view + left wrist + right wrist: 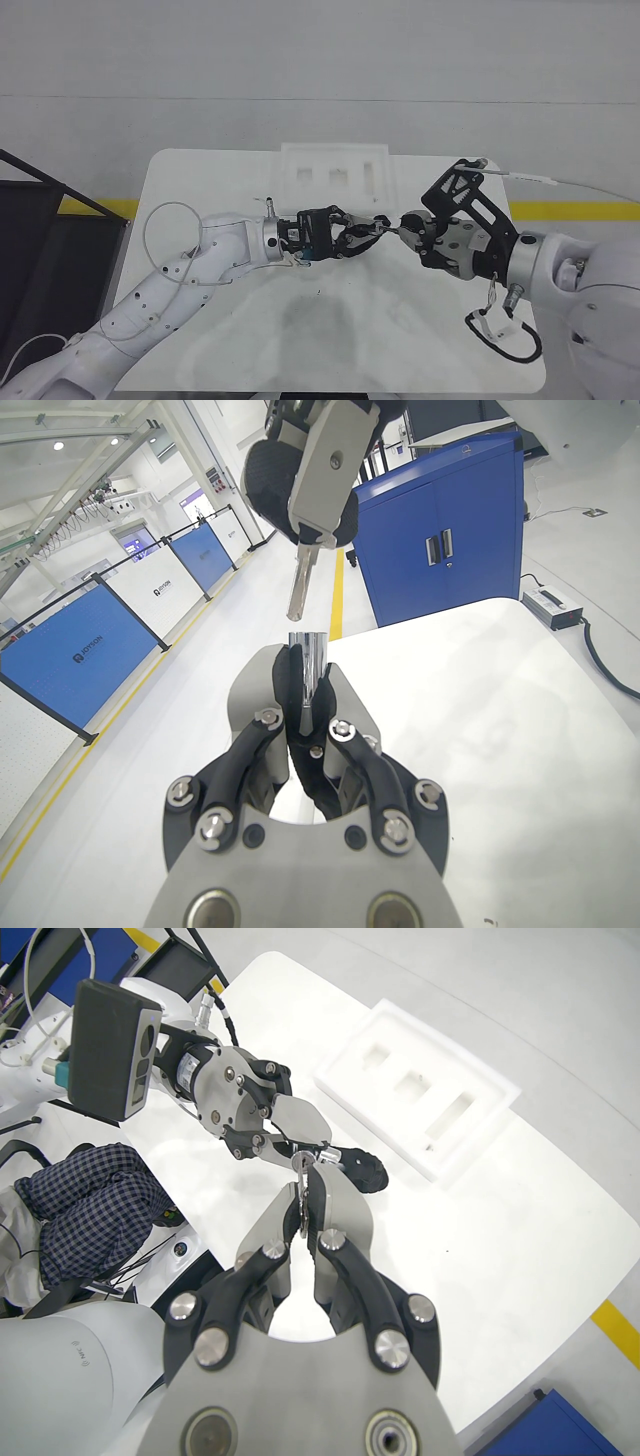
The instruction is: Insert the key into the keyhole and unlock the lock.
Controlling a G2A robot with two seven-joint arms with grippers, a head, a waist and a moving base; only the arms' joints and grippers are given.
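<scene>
Above the middle of the white table (pixel 470 330) the two arms meet tip to tip. My left gripper (pixel 305 670) is shut on a chrome cylinder lock (pixel 309 655) whose end face points at the other arm. My right gripper (pixel 305 1185) is shut on the head of a silver key (pixel 303 1213). In the left wrist view the key (pixel 301 585) hangs from the right gripper (pixel 315 525), its tip a small gap short of the lock's end and slightly off to one side. In the top view the lock (pixel 378 229) and key (pixel 393 228) sit between both grippers.
A white foam tray (pixel 335 175) with several rectangular recesses lies at the table's far edge, behind the grippers. A blue cabinet (pixel 440 525) and a grey charger box (pixel 552 606) stand on the floor beyond the table. A loose black cable loop (pixel 505 335) hangs by the right arm.
</scene>
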